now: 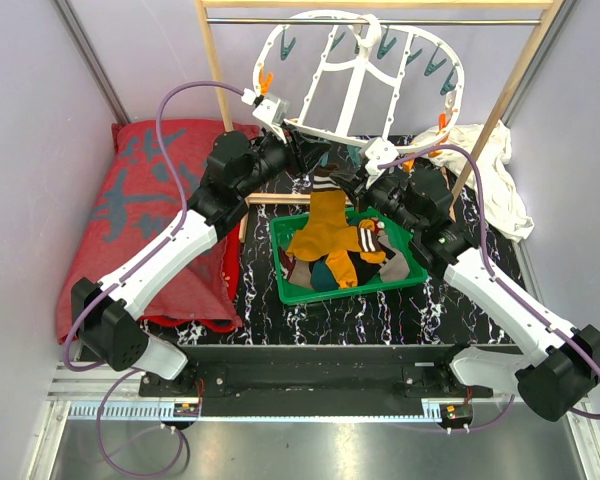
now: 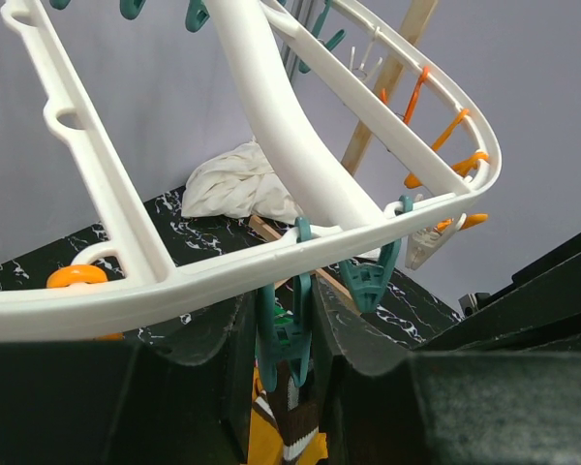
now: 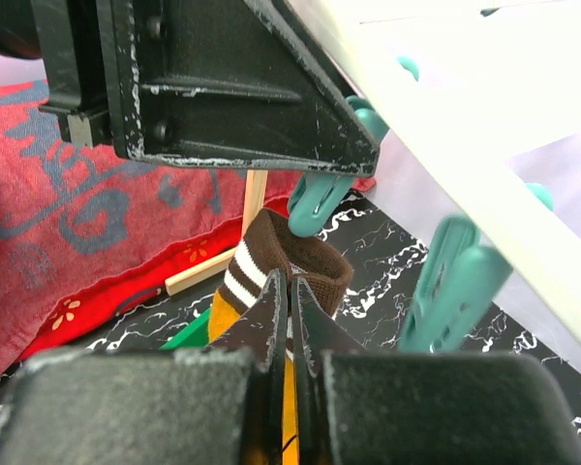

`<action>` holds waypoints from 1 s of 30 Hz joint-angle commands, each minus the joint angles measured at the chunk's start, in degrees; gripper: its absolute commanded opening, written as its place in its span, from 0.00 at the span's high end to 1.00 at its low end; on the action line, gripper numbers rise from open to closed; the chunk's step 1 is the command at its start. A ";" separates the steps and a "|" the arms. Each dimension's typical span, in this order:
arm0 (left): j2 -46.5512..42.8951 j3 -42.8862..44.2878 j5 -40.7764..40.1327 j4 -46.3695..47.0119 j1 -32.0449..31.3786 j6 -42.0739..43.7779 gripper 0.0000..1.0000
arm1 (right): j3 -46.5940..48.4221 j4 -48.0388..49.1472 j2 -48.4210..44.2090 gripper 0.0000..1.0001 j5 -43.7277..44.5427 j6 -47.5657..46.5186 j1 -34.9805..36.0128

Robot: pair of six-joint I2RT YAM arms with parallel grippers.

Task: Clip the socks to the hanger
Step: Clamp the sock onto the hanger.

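The white hanger (image 1: 355, 95) hangs from the rack's rail, and its rim (image 2: 271, 266) crosses the left wrist view. My left gripper (image 2: 283, 325) (image 1: 305, 158) is shut on a teal peg (image 2: 292, 334) under that rim, one finger on each side of it. A mustard sock (image 1: 328, 225) with a brown, white-striped cuff (image 3: 300, 254) hangs below, its cuff (image 2: 295, 426) right at the peg's lower tips. My right gripper (image 3: 290, 281) (image 1: 352, 183) is shut on that cuff just beneath the peg (image 3: 320, 199). More socks (image 1: 330, 272) lie in the green basket (image 1: 279, 262).
A second teal peg (image 2: 373, 276) hangs to the right of the held one, with orange pegs (image 2: 455, 126) further along the rim. The wooden rack post (image 1: 215, 70) stands left of the hanger. A red cushion (image 1: 150, 200) lies at the left and a white cloth (image 1: 495, 170) at the right.
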 commanded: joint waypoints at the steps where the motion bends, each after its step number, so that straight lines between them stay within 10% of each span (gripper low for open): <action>1: -1.88 -0.60 2.93 0.93 -0.17 0.31 1.00 | 2.24 3.89 -0.57 1.00 1.53 -1.20 0.38; 30: -1.79 0.54 0.91 -2.41 -0.09 1.46 1.00 | 2.60 3.63 -0.93 1.00 2.76 -1.47 0.38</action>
